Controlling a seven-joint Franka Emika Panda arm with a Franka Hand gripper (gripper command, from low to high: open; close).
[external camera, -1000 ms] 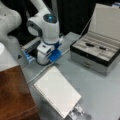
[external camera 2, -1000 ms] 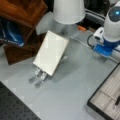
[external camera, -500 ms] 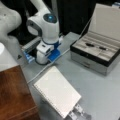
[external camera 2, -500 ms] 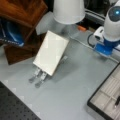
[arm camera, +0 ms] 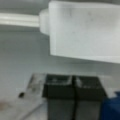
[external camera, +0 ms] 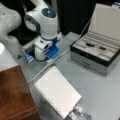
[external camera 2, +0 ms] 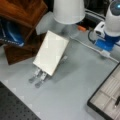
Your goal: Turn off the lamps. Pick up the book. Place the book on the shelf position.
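With its fingers pressed together, the gripper (arm camera: 73, 93) seems to be rising clear of a white cord switch (arm camera: 82, 30); lift straight, gently.

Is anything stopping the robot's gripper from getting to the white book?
Probably not. The book leans on a metal stand with bare table around it and nothing on top. The gripper, jaws together, is down by the blue block, apart from the book.
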